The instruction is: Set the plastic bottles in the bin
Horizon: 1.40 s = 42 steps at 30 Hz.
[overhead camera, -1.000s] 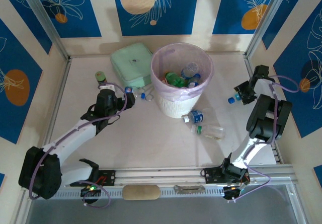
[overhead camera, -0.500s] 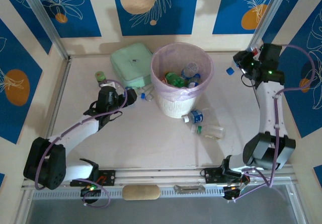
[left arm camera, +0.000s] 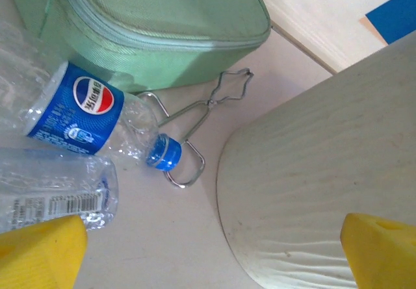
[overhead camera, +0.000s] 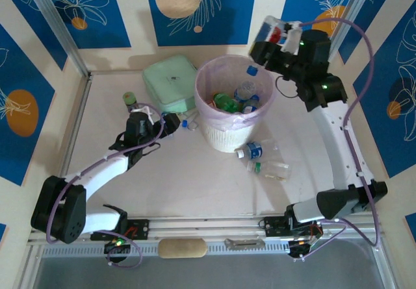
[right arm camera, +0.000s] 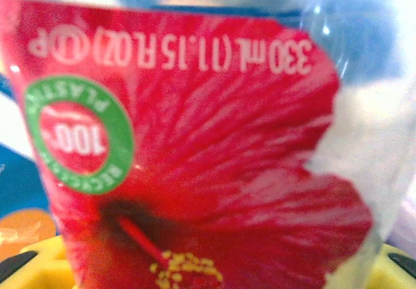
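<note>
Change: my right arm has swung off the counter's [overhead camera: 162, 178] right edge, where it sat low a second ago. It is now raised at the far right of the bin [overhead camera: 220, 137].
Right gripper [overhead camera: 268, 45]: clamped on the held bottle [right arm camera: 195, 139], clear plastic with a red flower label, seen close in the wrist view.
Held bottle position: in the air by the bin's far-right rim, with its blue cap [overhead camera: 252, 70] tipped down toward the opening. I can't tell if all of it is inside the rim line.
Left gripper [overhead camera: 170, 124]: jaws wide with nothing in them, barely shifted over the last second. It sits on the left of the bin, about midway down the counter.
In front of left gripper: Pepsi bottle [left arm camera: 91, 117] and a second clear bottle [left arm camera: 52, 195] lie touching, against the mint box [left arm camera: 149, 23]. Wire tongs [left arm camera: 201, 117] lie beside the Pepsi cap.
Bin contents: several bottles are already inside, one of them green.
Still on counter: two loose bottles [overhead camera: 250, 150] just on the near-right side of the bin, plus the pair at the left.
Meaning: the carry looks about done, so I judge the next step is the release. At least four bottles remain after this one.
Risk: the bottle is near the rim, so dropping it too early could bounce it off the edge. I'd want it further over the opening first.
</note>
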Tool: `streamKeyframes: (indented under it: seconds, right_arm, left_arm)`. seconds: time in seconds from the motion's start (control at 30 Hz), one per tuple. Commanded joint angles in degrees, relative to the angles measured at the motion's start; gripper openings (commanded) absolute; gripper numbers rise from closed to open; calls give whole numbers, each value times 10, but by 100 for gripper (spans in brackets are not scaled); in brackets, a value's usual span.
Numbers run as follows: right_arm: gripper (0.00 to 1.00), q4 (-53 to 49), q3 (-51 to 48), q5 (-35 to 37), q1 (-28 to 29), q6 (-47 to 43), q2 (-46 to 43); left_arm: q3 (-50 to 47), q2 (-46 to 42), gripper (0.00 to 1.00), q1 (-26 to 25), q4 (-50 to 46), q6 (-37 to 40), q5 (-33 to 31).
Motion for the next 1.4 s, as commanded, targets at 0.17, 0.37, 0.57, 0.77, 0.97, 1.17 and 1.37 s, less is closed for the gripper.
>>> streamKeyframes:
  seconds: [0.17,0.37,0.57,0.77,0.97,1.17,1.37]
  right_arm:
    - [47,-60,44,56,107,-103,89]
    - [47,-82,17,94,146,-119,112]
    - [48,-102,-8,111,149,-112,119]
    - [50,-116,-22,121,149,-107,124]
    - [56,-116,-29,126,149,-102,128]
    - [74,-119,-15,134,150,-105,128]
    - [95,-125,12,140,150,-113,121]
  left_arm:
    - [-22,-30,100,-2,25,-6,36]
    - [-26,-40,100,-5,26,1,42]
    - [-26,-38,100,-9,29,8,47]
    - [-32,-45,100,-10,26,13,46]
    - [-38,-63,100,-11,2,27,27]
    - [-41,-79,100,-10,-26,44,2]
    - [-31,-85,100,-4,-46,66,-11]
